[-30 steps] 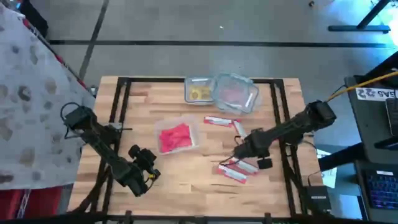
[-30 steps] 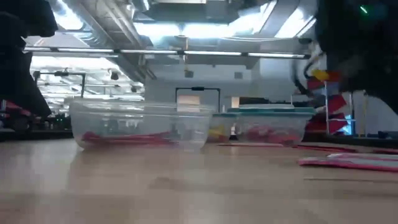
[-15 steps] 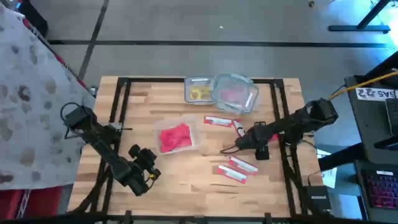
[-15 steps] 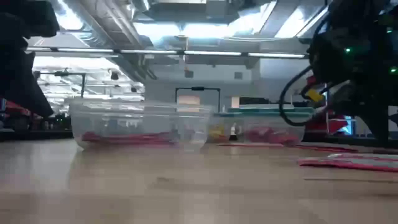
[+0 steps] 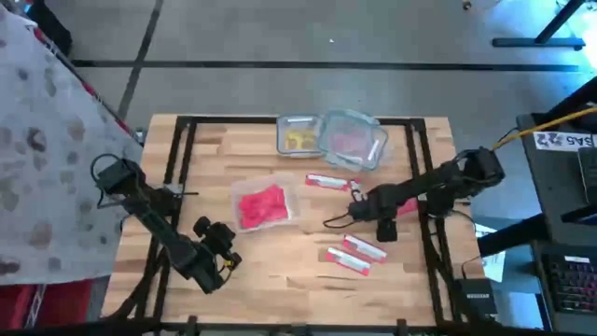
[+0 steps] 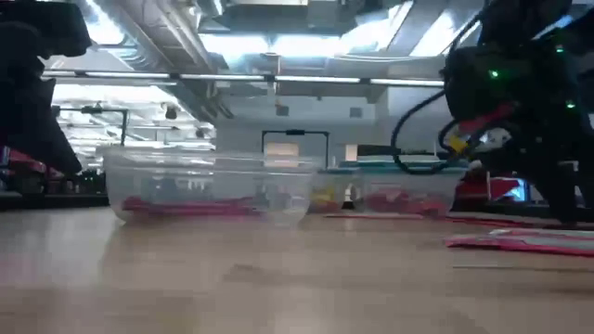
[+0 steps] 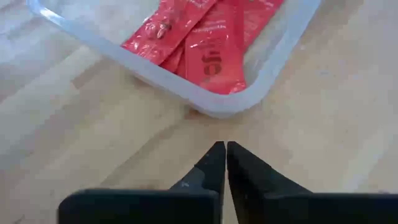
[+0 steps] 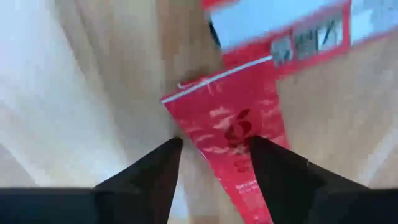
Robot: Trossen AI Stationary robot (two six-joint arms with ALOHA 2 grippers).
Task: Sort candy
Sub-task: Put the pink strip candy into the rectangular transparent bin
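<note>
Two arms stood over the wooden table (image 5: 280,252), and only the right one was at work. Three clear tubs sat on the table: a lidded tub (image 5: 353,140) at the far edge, a small tub (image 5: 298,136) of yellow pieces touching it, and an open tub (image 5: 266,204) near the centre that held a heap of red packets (image 7: 211,37).

Four or so loose packets remained outside the tubs. One lay just beyond the right gripper toward the far edge (image 5: 326,181), and two lay side by side nearer the front edge (image 5: 356,255). The right wrist view showed a red packet (image 8: 239,140) flat on the wood, its long body running between the spread fingers, with a second packet (image 8: 292,31) overlapping its far end.

The step in hand appeared to be the pick of that red packet. To do it well, the fingers would need to straddle the narrow width of the packet squarely, descend until the tips met the wood, and close on the one packet only, clear of the overlapping one. A thin flat packet is likely to slip if pinched at a corner.

The right gripper (image 5: 359,207) was open and held nothing. Its arm reached in from the right edge, stretched low toward the table centre.

The left gripper (image 7: 221,163) was closed and empty, parked near the front-left, pointing at the rim of the open tub.
</note>
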